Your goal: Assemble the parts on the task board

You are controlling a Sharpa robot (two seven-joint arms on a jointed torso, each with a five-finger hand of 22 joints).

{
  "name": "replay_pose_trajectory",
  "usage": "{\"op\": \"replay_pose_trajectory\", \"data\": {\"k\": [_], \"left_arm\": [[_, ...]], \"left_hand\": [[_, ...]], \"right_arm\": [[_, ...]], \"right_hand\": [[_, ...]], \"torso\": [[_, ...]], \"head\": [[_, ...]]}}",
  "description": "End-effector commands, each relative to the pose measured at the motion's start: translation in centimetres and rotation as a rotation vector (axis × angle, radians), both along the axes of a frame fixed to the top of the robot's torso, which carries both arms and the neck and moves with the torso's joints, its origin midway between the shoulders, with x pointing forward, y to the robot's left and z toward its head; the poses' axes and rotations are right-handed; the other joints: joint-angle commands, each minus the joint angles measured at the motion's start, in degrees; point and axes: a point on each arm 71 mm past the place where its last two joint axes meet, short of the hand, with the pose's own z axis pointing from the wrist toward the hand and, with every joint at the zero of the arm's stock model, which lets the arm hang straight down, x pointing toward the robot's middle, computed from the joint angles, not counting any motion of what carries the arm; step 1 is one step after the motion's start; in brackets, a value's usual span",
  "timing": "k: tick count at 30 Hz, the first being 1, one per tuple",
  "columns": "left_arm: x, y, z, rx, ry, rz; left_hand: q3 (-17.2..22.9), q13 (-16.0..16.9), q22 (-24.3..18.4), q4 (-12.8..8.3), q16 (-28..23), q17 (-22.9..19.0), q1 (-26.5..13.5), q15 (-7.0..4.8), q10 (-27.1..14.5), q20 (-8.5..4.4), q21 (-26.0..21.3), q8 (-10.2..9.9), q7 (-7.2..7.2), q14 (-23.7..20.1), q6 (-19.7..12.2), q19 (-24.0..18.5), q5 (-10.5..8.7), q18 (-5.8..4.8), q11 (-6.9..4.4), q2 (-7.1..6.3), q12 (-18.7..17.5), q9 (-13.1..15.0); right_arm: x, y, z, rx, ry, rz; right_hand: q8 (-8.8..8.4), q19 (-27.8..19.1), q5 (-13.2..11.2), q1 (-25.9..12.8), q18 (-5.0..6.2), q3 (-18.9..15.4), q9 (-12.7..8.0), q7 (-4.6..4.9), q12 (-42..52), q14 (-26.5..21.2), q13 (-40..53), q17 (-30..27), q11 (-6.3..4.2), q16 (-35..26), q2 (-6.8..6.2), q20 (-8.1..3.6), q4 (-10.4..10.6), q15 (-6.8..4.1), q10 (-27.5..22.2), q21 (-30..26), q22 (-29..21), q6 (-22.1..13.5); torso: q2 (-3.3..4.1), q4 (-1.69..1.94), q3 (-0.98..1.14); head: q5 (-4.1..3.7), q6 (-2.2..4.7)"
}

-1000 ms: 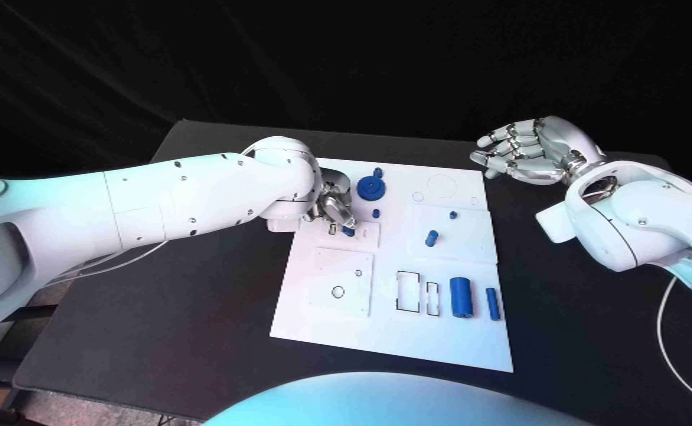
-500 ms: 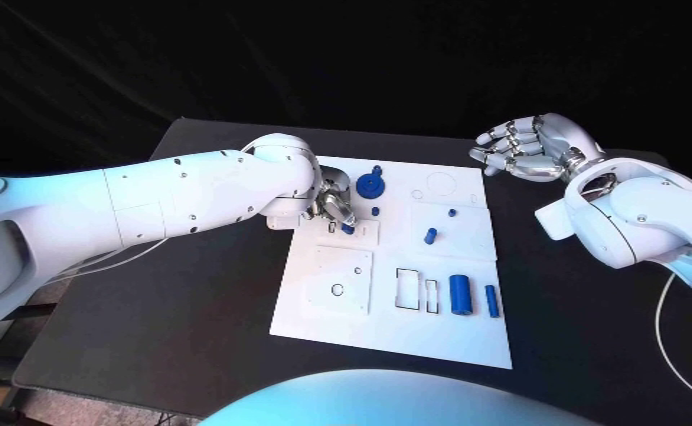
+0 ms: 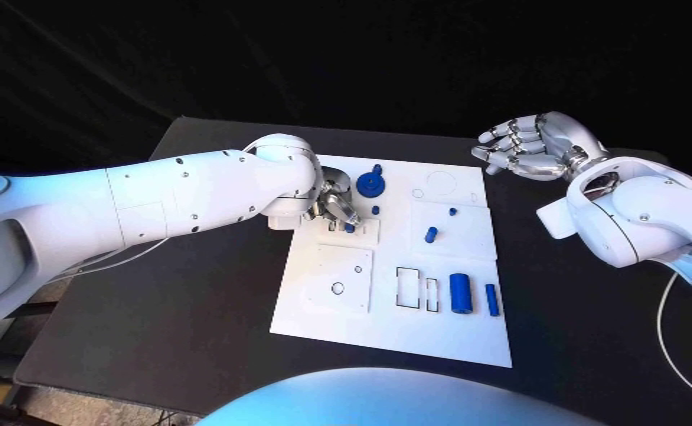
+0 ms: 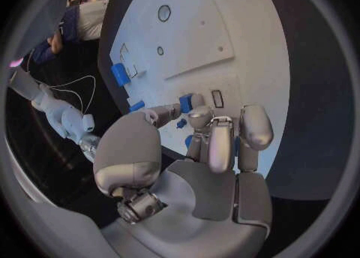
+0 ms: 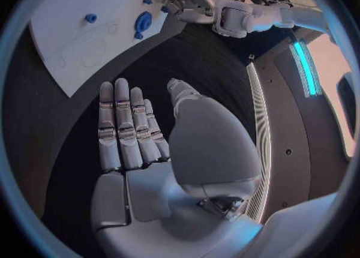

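Head view: the white task board (image 3: 382,321) lies in the middle of the black bench (image 3: 173,306).
Left robot hand (image 3: 333,206): lowered onto the board's far-left part, fingertips down among the small pieces there.
Left robot hand, wrist view: thumb and a fingertip (image 4: 200,116) close on a small blue part (image 4: 186,102), pinching it just above the board; the other fingers are curled beside it.
Right robot hand (image 3: 528,149): raised over the bench beyond the board's far-right corner, apart from the board, fingers loosely bent and separated, holding nothing.
Right robot hand, wrist view: palm and straight fingers (image 5: 120,127) spread out over bare bench.
Blue gear-like part (image 3: 374,186): on the board's far edge, just beside the left robot hand.
Small blue peg (image 3: 431,237): near the board's centre.
Tiny blue piece (image 3: 451,213): just beyond the peg.
Large blue cylinder (image 3: 460,293): lying on the board's right part, next to the outlined rectangular slots (image 3: 418,289).
Slim blue pin (image 3: 492,300): just beside the cylinder, nearer the board's right edge.
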Motion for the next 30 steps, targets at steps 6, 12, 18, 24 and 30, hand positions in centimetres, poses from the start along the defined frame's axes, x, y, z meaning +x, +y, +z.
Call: {"op": "replay_pose_trajectory", "data": {"k": [6,12,18,24,30], "left_arm": [[-0.21,-0.30,-0.21,0.000,0.023,-0.019],[-0.11,-0.15,-0.24,0.004,0.021,-0.016],[-0.04,0.05,-0.27,0.007,0.022,-0.013],[0.11,0.30,-0.17,-0.004,0.003,0.008],[0.17,0.52,0.04,-0.018,-0.009,0.026]], "left_hand": [[-2.61,-0.03,-0.04,0.81,0.33,1.51,-0.64,-0.37,-0.09,0.05,-0.29,-0.50,0.34,2.87,0.26,0.46,-0.33,-0.79,0.06,-0.23,0.20,0.09],[-3.77,-0.04,-0.02,1.42,0.33,1.52,-0.59,-0.36,-0.13,0.05,-0.31,-0.63,0.35,2.87,0.33,0.50,-0.31,-0.79,0.07,0.01,0.19,0.11],[-5.00,0.08,-0.03,1.97,0.34,1.53,-0.50,-0.36,-0.08,0.06,-0.34,-0.73,0.35,2.88,0.41,0.51,-0.35,-0.79,0.07,0.04,0.26,0.14],[-10.59,-0.16,-0.02,4.25,0.34,1.54,0.06,-0.37,-0.29,0.03,-0.45,-1.06,0.32,2.86,0.50,0.58,-0.55,-0.79,0.09,-1.08,0.11,0.29],[-13.59,-0.09,-0.08,5.37,0.33,1.54,0.47,-0.43,-0.28,-0.02,-0.54,-1.28,0.26,2.85,0.50,0.57,-0.94,-0.78,0.01,-0.92,0.16,0.35]], "right_arm": [[-0.03,-0.02,0.07,0.000,-0.011,-0.002],[-0.03,-0.06,0.09,0.001,-0.012,-0.004],[-0.02,-0.09,0.09,0.001,-0.012,-0.005],[-0.01,-0.08,0.11,0.003,-0.016,-0.004],[0.02,-0.10,0.14,0.007,-0.021,-0.004]], "right_hand": [[0.43,0.28,-0.31,-0.59,0.25,-0.18,-0.10,1.23,0.39,0.38,-0.07,-0.09,0.10,-0.41,-0.02,0.01,0.12,-0.13,0.23,-0.30,-0.07,-0.27],[0.50,0.25,-0.37,-0.74,0.24,-0.23,-0.13,1.23,0.45,0.32,-0.15,-0.11,0.10,-0.50,-0.01,0.03,0.14,-0.11,0.27,-0.35,-0.15,-0.24],[0.68,0.20,-0.91,-1.22,0.23,-0.49,-0.25,1.23,0.62,0.27,-0.41,-0.17,0.12,-0.75,-0.03,0.06,0.13,-0.07,0.29,-0.50,-0.38,-0.25],[0.91,0.05,-0.53,-2.19,0.21,-1.73,-0.56,1.37,0.92,0.03,-0.97,-0.29,0.26,-1.32,-0.45,0.19,0.14,0.09,0.07,-0.82,-0.89,-0.58],[1.44,-0.72,0.70,-2.91,0.17,-5.42,-1.19,1.73,1.59,-1.05,-2.03,-0.62,0.66,-2.58,-0.27,0.63,0.16,0.57,-0.84,-1.70,-2.02,-1.39]], "torso": [[0.01,-0.06,-0.01],[0.02,-0.02,-0.06],[0.01,0.00,-0.11],[0.02,0.00,-0.12],[0.03,-0.02,-0.13]], "head": [[0.00,-0.04],[-0.05,-0.06],[-0.04,-0.03],[-0.02,0.00],[-0.06,-0.05]]}}
